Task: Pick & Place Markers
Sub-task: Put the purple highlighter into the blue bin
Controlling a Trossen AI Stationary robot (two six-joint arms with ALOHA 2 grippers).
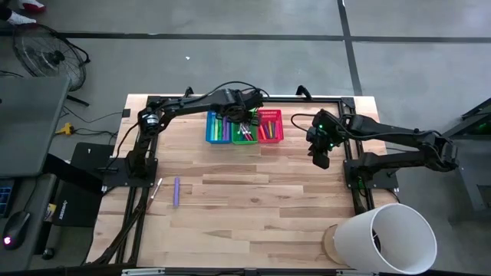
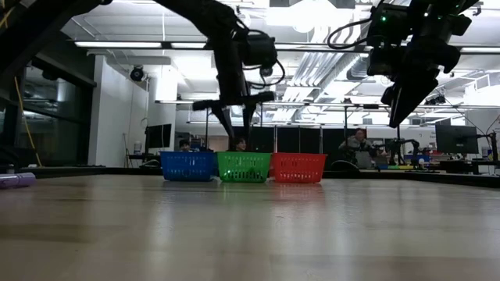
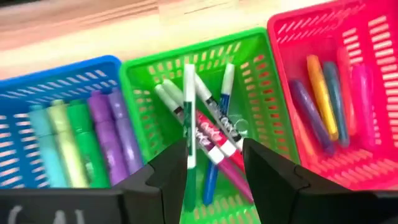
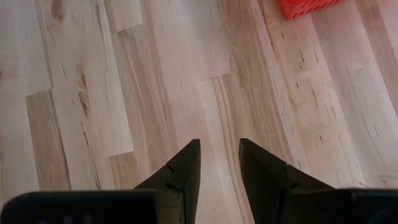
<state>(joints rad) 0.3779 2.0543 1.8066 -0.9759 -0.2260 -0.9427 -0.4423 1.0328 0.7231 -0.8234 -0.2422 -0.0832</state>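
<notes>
Over the green basket (image 3: pixel 199 81) your left gripper (image 3: pixel 214 165) hangs with its fingers apart and nothing between them, placed, I judge, to let a thin marker drop in among the white-barrelled pens (image 3: pixel 205 118) crossed inside. Sorting looks to go by type: the blue basket (image 3: pixel 37 81) holds fat green and purple highlighters (image 3: pixel 93 137), the red basket (image 3: pixel 298 37) orange, blue and pink ones. Two markers (image 1: pixel 176 191) lie loose on the table (image 1: pixel 253 199) near your left arm's base, while your right gripper (image 4: pixel 217 165) waits empty over bare wood beside the red basket, jaws slightly parted.
</notes>
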